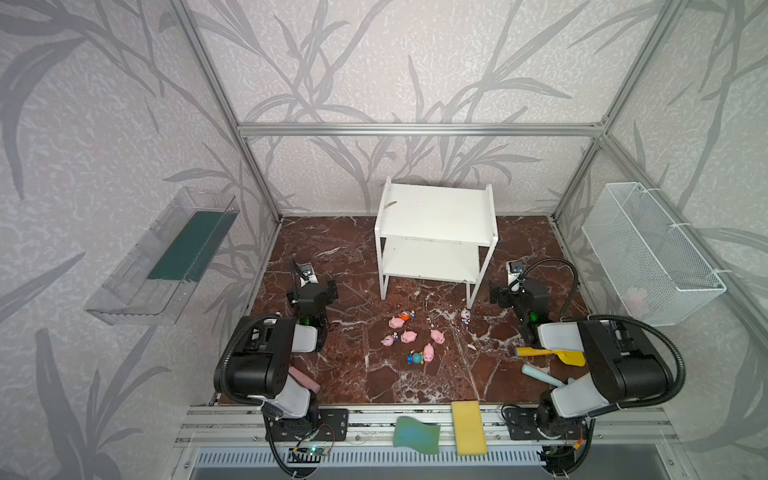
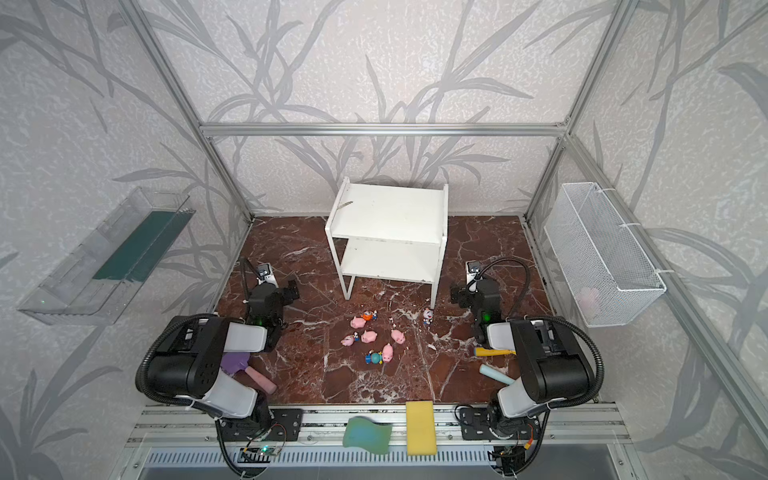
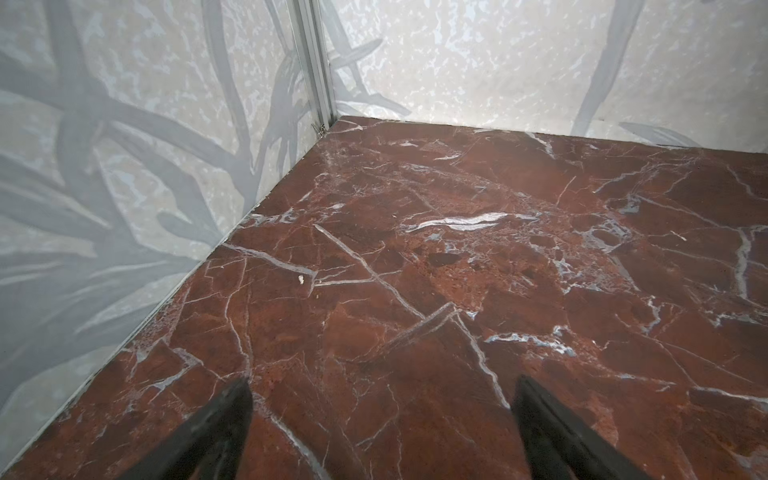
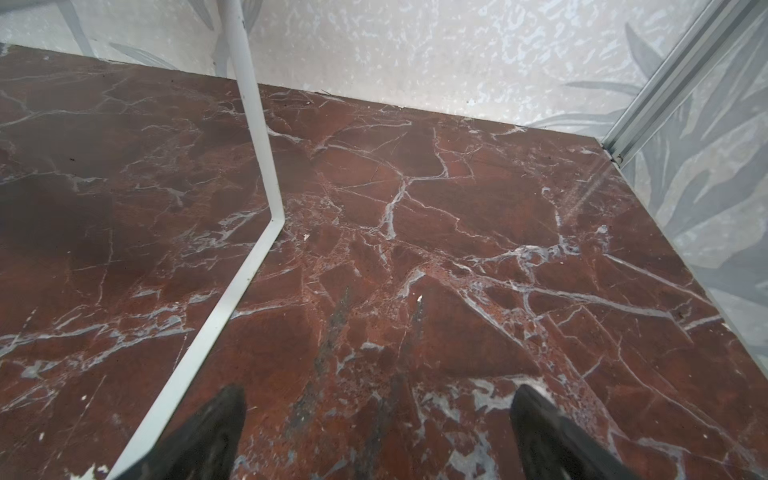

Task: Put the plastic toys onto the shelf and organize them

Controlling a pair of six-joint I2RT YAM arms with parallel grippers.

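Observation:
Several glossy pink pigs [image 1: 409, 336] [image 2: 368, 336] lie in a loose cluster on the red marble floor in front of the shelf, mixed with tinier figurines: an orange one [image 1: 406, 316], a teal one [image 1: 414, 357] and a white-blue one [image 1: 465, 316] standing apart to the right. The white two-tier shelf [image 1: 436, 216] [image 2: 390, 212] stands at the back with both boards bare. My left gripper [image 1: 320, 287] [image 3: 382, 386] hovers open over bare floor, left of the shelf. My right gripper [image 1: 500, 293] [image 4: 380, 392] is open too, just right of the shelf's leg [image 4: 253, 124].
A clear wall tray [image 1: 158, 257] hangs on the left, a white wire basket [image 1: 652, 253] on the right. A yellow shovel [image 1: 548, 353] and a teal-handled tool [image 1: 540, 374] lie by the right arm, a pink-handled purple one [image 2: 235, 361] under the left. Yellow [image 1: 468, 428] and green [image 1: 415, 434] sponges rest on the front rail.

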